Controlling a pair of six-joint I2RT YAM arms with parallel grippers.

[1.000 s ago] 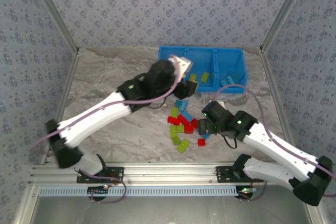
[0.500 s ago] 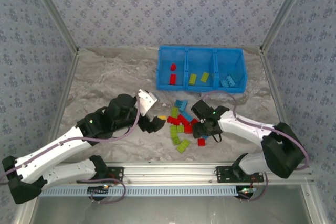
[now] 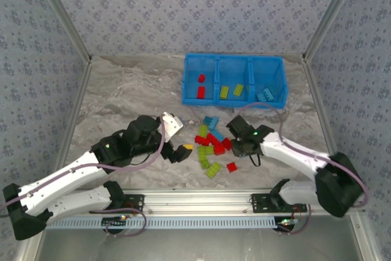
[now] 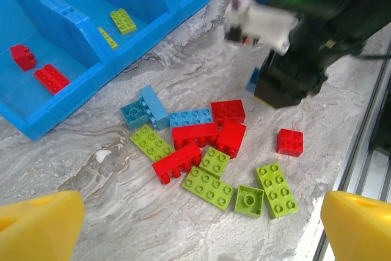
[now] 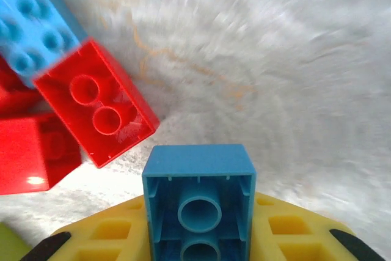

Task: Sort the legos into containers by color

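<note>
Red, lime green and light blue legos (image 3: 211, 148) lie heaped on the marbled table in front of the blue bin (image 3: 185, 84). Of its containers, the left holds two red bricks (image 3: 200, 87), the middle two green ones (image 3: 231, 90), the right blue ones (image 3: 266, 95). At the heap's right edge my right gripper (image 3: 239, 147) is shut on a light blue brick (image 5: 198, 169), which sits hollow side up between the yellow fingers (image 5: 293, 236). Left of the heap my left gripper (image 3: 178, 151) stands open and holds nothing; its yellow fingertips (image 4: 36, 227) frame the green bricks (image 4: 208, 187).
A lone red brick (image 3: 233, 166) lies near the front rail (image 3: 195, 203). A red brick (image 5: 98, 111) lies hollow side up just beside the held one. Patterned walls close in the table at the back and both sides.
My left arm has drawn back from the bin's left compartment to the near left of the heap, and its jaws have opened. My right gripper has shut on the light blue brick.
</note>
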